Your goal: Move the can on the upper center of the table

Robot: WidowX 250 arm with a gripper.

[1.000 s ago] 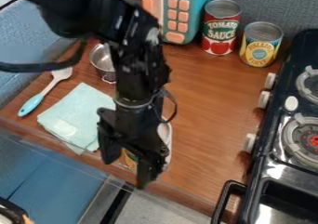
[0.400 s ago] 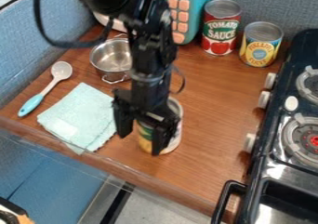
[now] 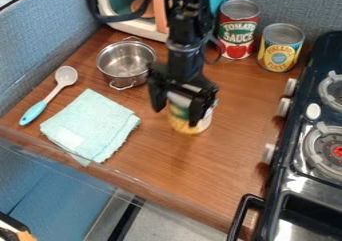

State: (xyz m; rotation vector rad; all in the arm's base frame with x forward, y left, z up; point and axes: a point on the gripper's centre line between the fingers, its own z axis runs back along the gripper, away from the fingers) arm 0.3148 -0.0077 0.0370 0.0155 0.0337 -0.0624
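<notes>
Jaws (image 3: 176,117) closed around the can (image 3: 182,127), which we see upright between the folded cloth (image 3: 90,124) and the black stove (image 3: 292,150).

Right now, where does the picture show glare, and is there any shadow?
Camera view: bright highlights inside the metal pot and on the shiny front of the stove; camera view: a soft dark patch on the wood in front of the can at the gripper, maybe shadow or reflection.
</notes>
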